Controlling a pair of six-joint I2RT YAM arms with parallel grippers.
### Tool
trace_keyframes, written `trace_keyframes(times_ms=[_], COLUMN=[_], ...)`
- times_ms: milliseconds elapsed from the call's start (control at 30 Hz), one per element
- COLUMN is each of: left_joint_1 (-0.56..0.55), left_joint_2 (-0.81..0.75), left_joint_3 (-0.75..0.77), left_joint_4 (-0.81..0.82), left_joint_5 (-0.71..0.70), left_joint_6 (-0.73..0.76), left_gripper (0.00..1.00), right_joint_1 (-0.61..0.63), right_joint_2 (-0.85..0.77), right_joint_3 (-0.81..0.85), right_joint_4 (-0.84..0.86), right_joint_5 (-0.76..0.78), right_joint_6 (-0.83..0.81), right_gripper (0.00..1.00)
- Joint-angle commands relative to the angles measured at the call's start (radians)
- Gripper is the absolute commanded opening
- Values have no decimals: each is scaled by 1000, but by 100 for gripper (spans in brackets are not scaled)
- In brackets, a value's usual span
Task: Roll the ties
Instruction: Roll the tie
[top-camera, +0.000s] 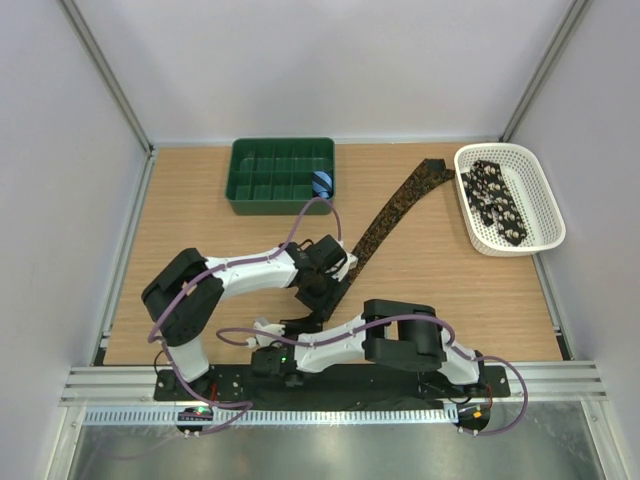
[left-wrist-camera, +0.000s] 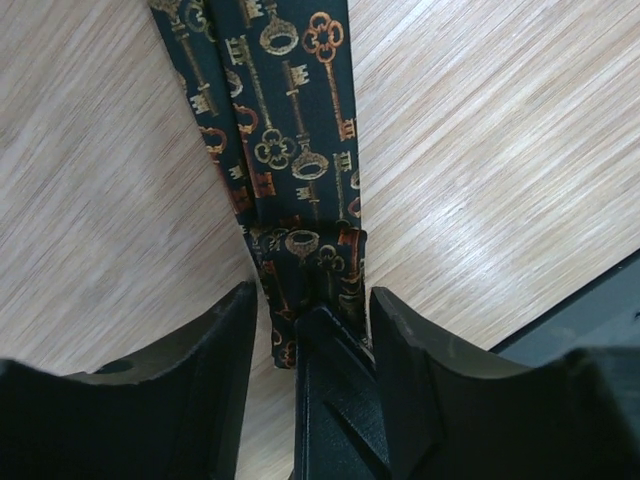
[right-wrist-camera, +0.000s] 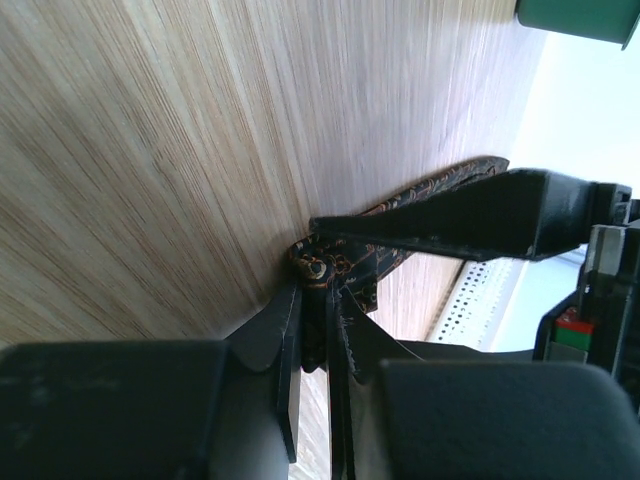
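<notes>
A dark tie with orange-gold key motifs lies diagonally on the wooden table, from near the white basket down to the grippers. Its near end is folded over. My right gripper is shut on this folded end; it sits low at the table's middle front. My left gripper is open, its fingers astride the folded end and the right gripper's fingers; in the top view it is just above the right one. A second tie, black with pale spots, lies bunched in the basket.
A green compartment tray stands at the back centre with a small blue striped roll in its right end. The white perforated basket stands at the back right. Frame posts and pale walls enclose the table.
</notes>
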Motion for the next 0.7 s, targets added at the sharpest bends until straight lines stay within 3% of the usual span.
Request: trace_keyframes(times_ms=[0,100,433,567,667], left_joint_1=[1,4,128,206,228], left_joint_2=[-63,-74,-137,-288,-396], left_joint_3=[47,79,162,60,-58], left_joint_4=[-15,-12,46,187,249], left_joint_5=[-22,-41,-63,-65,-156], left_joint_6=[5,16,5,-45,-71], left_gripper=[54,61,66,67,68], right_joint_1=[-6,-6,6,-7,-40], right_joint_2=[-50,-88,-129,-201,-278], right_joint_3=[-20,-31,-30,-71,-108], right_joint_4=[33,58,67,130,167], right_joint_5=[-98,-144,-227,-345,-457], right_joint_6=[49,46,66,77,86], right_gripper=[1,1,1,1,1])
